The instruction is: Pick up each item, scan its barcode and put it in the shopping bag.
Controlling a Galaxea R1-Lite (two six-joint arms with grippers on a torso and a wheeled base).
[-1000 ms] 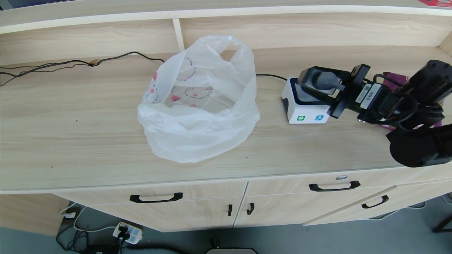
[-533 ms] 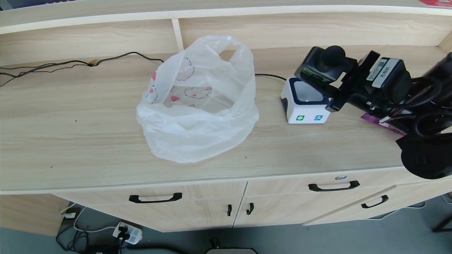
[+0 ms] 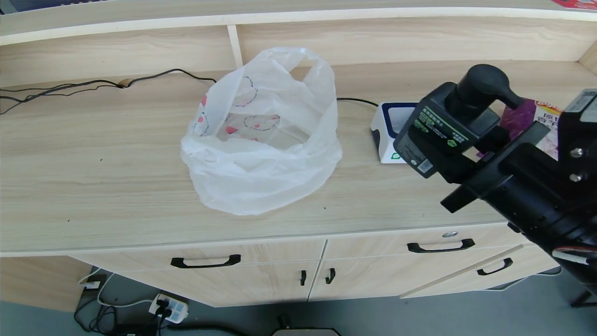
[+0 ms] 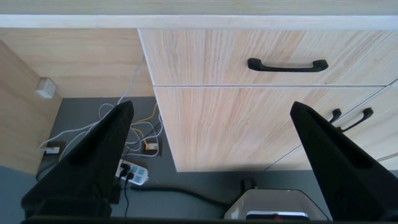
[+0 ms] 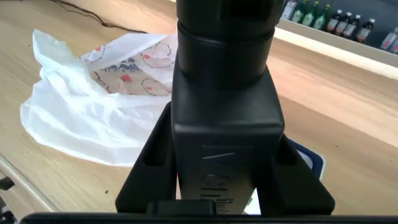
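Down by the floor, a power strip [image 3: 169, 308] lies among loose leads under the cabinet. The left claw [image 4: 211, 112] hangs low in front of the drawers, below the counter top, its two fingers [image 4: 93, 162] spread wide with nothing between them; a black drawer handle [image 4: 287, 64] shows just above it.

Over the counter's [image 3: 93, 177] near right part, the right claw [image 3: 475, 165] is clamped on a black pump bottle [image 3: 443, 135]. The bottle is in the air, tilted, its pump head up and away from the robot and its labelled face turned towards the bag side. The wrist view shows a finger [image 5: 149, 168] pressed to each side of the bottle's [image 5: 224, 93] body.

Just behind the bottle sits the white, blue-rimmed scanner [image 3: 385, 126] on the counter, partly hidden by it. A purple packet [image 3: 527, 116] lies to the right of the scanner, behind the arm.

The shopping bag [image 3: 261, 135], white with pink and blue prints, stands open at mid-counter, left of the scanner and apart from it, with no goods visible inside it.

Farther back, black cables [image 3: 93, 84] run along the counter's rear left.
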